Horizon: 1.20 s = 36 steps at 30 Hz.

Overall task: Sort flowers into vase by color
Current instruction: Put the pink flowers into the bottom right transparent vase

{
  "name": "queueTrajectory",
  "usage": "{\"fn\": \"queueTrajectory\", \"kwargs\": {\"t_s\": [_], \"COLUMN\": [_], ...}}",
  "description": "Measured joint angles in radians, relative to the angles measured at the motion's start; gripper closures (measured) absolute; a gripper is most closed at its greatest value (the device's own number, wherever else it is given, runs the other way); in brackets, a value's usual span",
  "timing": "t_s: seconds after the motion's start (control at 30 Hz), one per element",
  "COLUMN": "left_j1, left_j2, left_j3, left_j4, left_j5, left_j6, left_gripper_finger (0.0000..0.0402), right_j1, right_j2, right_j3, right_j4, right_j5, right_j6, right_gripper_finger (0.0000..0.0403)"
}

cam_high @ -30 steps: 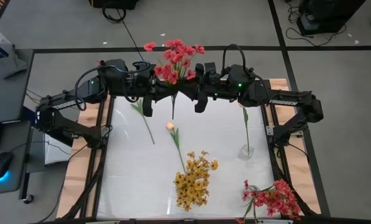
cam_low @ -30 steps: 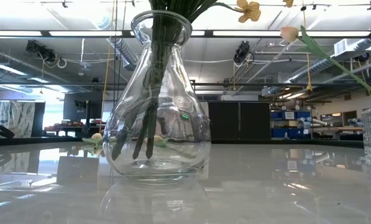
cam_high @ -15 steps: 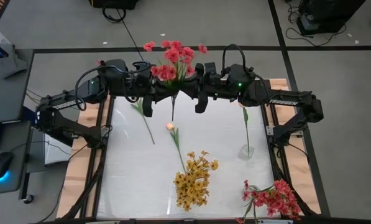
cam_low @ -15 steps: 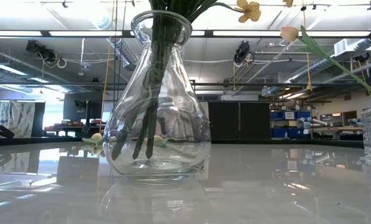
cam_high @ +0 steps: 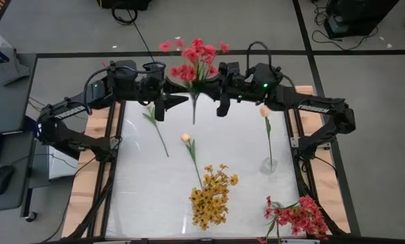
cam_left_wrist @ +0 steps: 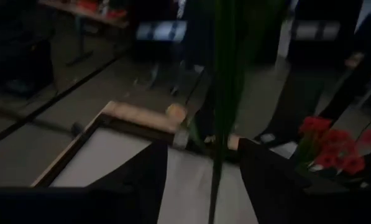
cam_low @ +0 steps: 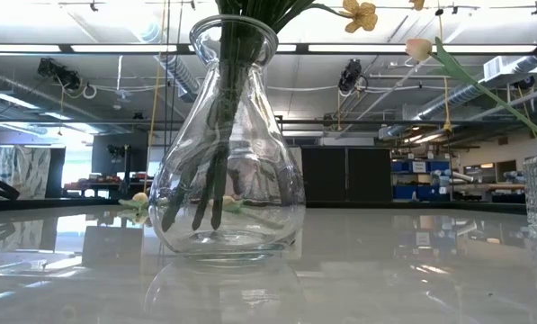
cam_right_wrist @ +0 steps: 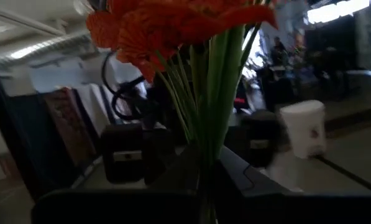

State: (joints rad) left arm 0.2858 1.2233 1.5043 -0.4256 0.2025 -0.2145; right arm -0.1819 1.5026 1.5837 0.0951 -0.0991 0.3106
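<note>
the white tabletop (cam_high: 141,196) fills the middle of the high view, with a dark arm along each far corner. the left gripper (cam_high: 163,108) and the right gripper (cam_high: 222,106) meet at the far edge, either side of a red bunch (cam_high: 194,59) held up in the air, its stem hanging down between them. the right gripper is clamped together on that stem; its wrist view shows the green stalks rising from between its fingers to the red heads (cam_right_wrist: 166,25). the left gripper stands apart, its fingers (cam_left_wrist: 269,180) spread with the stem (cam_left_wrist: 221,124) passing through the gap.

a clear glass vase (cam_low: 225,153) stands near the front edge, holding the yellow bunch (cam_high: 211,195). another red bunch (cam_high: 298,217) sits in the near right corner. a small clear vase (cam_high: 269,165) at the right holds one slim stem topped by a peach bud (cam_high: 264,111). two more slim stems lie flat on the tabletop: one (cam_high: 156,132) toward the far left, one with a peach bud (cam_high: 186,137) near the middle.
</note>
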Motion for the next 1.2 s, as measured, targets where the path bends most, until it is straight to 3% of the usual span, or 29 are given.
{"fn": "queueTrajectory", "kwargs": {"t_s": [0.5, 0.97, 1.2], "left_j1": [0.078, 0.077, 0.077], "left_j2": [-0.045, -0.046, -0.046], "left_j3": [-0.002, -0.002, -0.002], "left_j4": [-0.319, -0.327, -0.326], "left_j5": [-0.007, -0.007, -0.007], "left_j6": [0.046, 0.045, 0.043], "left_gripper_finger": [0.0191, 0.0191, 0.0191], "right_j1": [-0.030, 0.092, 0.134], "right_j2": [-0.251, -0.447, -0.516], "right_j3": [0.000, 0.000, 0.000], "right_j4": [-0.378, -0.694, -0.804], "right_j5": [0.028, 0.088, 0.051], "right_j6": [-0.060, -0.025, -0.025], "right_gripper_finger": [0.0373, 0.0374, 0.0374]}}
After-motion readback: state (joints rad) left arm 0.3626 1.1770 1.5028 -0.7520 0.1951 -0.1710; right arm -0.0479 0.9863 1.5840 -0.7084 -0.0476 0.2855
